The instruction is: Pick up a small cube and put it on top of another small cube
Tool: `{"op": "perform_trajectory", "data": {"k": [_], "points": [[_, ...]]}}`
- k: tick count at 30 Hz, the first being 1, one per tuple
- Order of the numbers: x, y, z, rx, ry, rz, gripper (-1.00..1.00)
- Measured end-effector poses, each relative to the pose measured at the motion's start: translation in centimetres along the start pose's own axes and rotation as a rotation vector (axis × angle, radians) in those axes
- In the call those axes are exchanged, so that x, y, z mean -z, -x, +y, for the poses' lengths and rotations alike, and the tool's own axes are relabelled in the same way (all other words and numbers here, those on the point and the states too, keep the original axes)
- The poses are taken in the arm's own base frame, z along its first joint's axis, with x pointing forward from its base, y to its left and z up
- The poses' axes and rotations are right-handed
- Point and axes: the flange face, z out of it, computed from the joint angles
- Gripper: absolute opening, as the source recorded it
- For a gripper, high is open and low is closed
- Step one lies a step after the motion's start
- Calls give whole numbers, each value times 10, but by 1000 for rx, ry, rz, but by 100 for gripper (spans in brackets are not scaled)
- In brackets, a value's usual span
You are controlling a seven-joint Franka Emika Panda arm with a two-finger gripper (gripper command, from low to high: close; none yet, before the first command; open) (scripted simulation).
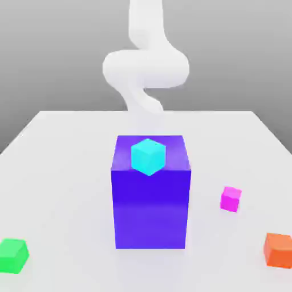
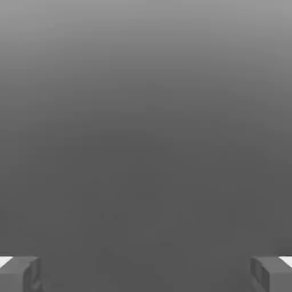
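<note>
Standing on a pale table [image 1: 63, 171], a big blue-violet block [image 1: 150, 211] occupies the middle of the exterior view, with a cyan cube [image 1: 148, 156] resting on its top face, turned so that one corner faces the viewer. The small magenta-pink cube [image 1: 230, 199] lies on the table toward the exterior view's right, apart from the block and touching nothing else. An orange cube [image 1: 278, 249] sits nearer the viewer on the same side, well apart from the pink one; a green cube [image 1: 13, 255] sits at the exterior view's left, on the far side of the block from both. The white arm [image 1: 145, 68] rises behind the block, against the grey backdrop. In the hand view the gripper [image 2: 146, 274] shows two grey fingertips [image 2: 20, 274] set far apart at the frame's edges, spread wide with nothing between them; only plain grey background lies ahead of them. The small magenta-pink cube is therefore well apart from the fingers, lying free on the table and not gripped.
</note>
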Motion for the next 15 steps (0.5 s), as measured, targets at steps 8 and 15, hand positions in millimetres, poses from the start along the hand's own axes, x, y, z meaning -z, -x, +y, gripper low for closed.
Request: {"op": "perform_trajectory", "data": {"k": [8, 15], "points": [[-107, 74, -20, 477, -23, -194, 0], [-178, 161, -26, 898, -79, -350, 0]]}}
